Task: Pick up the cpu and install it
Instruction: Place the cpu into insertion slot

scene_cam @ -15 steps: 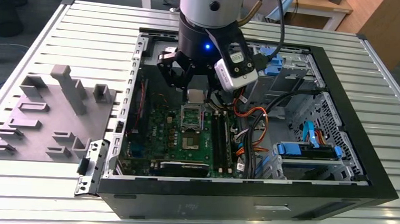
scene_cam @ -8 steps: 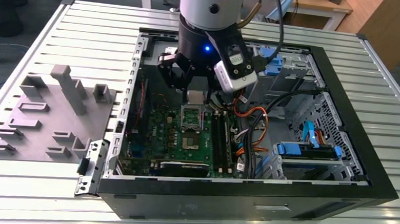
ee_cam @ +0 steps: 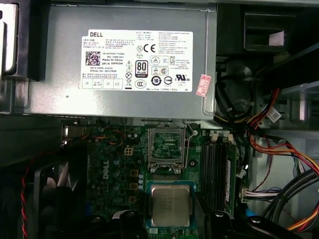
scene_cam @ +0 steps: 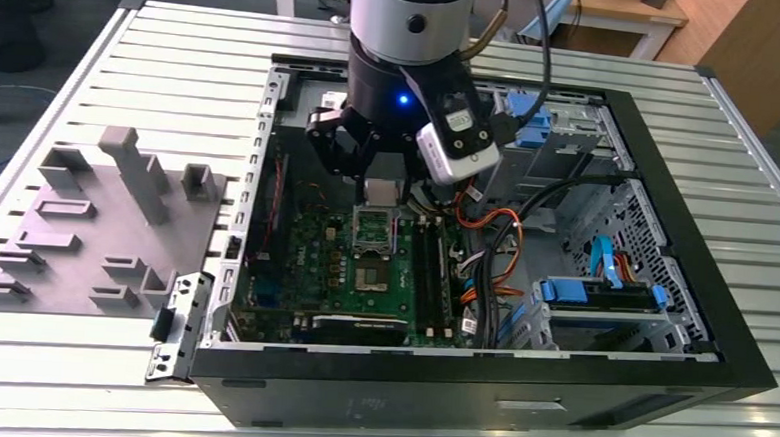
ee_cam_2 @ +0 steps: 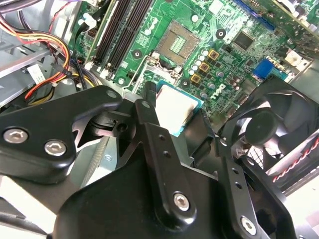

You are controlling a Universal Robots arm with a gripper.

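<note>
Pincer (ee_cam_2: pixel 175 112) with cpu (ee_cam: pixel 170 205) inside case (scene_cam: pixel 488 399), slatted table (scene_cam: pixel 171 57)

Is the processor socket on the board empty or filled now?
Empty: the socket is bare, and the gripper holds the cpu apart from it.

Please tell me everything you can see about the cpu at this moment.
The cpu is a small flat square chip with a dull silvery metal top and a thin green-blue rim. It is top side up, clamped at two opposite edges between the black jaws of the gripper. It hangs above the green motherboard, beside the open, empty socket and not yet in it. Nothing else can be seen touching it.
</note>
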